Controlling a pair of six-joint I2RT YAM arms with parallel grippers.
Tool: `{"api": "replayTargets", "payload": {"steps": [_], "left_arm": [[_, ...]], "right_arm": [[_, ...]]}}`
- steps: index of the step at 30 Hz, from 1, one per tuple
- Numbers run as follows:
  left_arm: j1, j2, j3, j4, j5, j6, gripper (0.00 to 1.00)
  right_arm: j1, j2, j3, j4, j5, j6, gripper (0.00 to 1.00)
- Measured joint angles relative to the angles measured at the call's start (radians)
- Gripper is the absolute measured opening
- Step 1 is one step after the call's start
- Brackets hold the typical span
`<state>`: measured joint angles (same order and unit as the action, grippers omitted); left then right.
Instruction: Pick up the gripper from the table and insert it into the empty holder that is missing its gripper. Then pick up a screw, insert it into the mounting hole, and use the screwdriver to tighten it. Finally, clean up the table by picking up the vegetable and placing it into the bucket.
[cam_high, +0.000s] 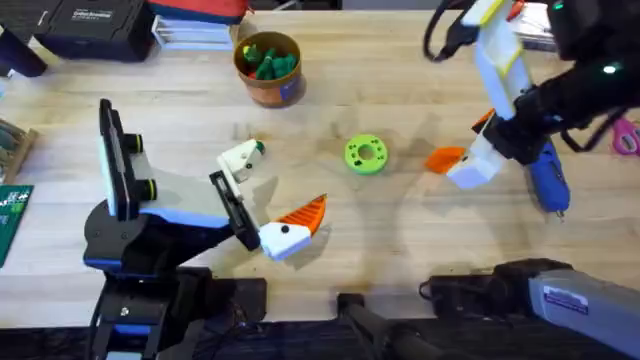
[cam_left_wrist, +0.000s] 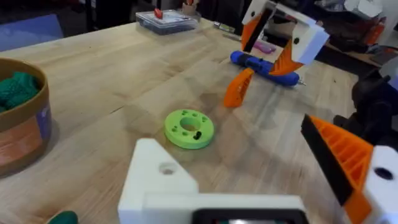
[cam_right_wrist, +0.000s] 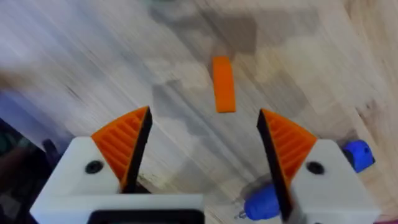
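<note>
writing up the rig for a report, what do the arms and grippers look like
Both arms are mostly black with white and blue sections. The right gripper has white blocky finger mounts with orange ribbed wedge pads. The left gripper has one orange pad; its other white mount is bare. A black cable loops above the right arm.

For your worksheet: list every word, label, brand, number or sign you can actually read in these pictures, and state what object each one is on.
None can be read with certainty.
White print on the black box at the table's far left corner: too blurred.
White label on the grey right arm base: too small.
White marks on the green circuit board at the left edge: illegible.
Blue patch on the brown round bucket: no readable text.
</note>
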<state>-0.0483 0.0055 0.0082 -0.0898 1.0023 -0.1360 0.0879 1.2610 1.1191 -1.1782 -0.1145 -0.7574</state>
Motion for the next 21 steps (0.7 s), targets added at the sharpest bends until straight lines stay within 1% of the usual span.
{"api": "replayTargets", "payload": {"steps": [6,13,15,16,17,19,21], "left_arm": [[0.000,0.000,0.000,0.000,0.000,0.000,0.985],[0.000,0.000,0.000,0.000,0.000,0.000,0.985],[0.000,0.000,0.000,0.000,0.000,0.000,0.985],[0.000,0.000,0.000,0.000,0.000,0.000,0.985],[0.000,0.000,0.000,0.000,0.000,0.000,0.985],[0.000,0.000,0.000,0.000,0.000,0.000,0.985],[0.000,0.000,0.000,0.000,0.000,0.000,0.985]], "right_arm": [[0.000,0.104,0.000,0.041,0.065,-0.036,0.994],[0.001,0.201,0.000,0.070,0.077,-0.046,0.992],[0.001,0.226,0.000,0.072,0.078,-0.051,0.964],[0.001,0.236,0.000,0.073,0.080,-0.052,0.939],[0.001,0.247,0.000,0.073,0.082,-0.052,0.883],[0.002,0.260,0.000,0.078,0.085,-0.057,0.708],[0.002,0.266,0.000,0.083,0.087,-0.056,0.499]]}}
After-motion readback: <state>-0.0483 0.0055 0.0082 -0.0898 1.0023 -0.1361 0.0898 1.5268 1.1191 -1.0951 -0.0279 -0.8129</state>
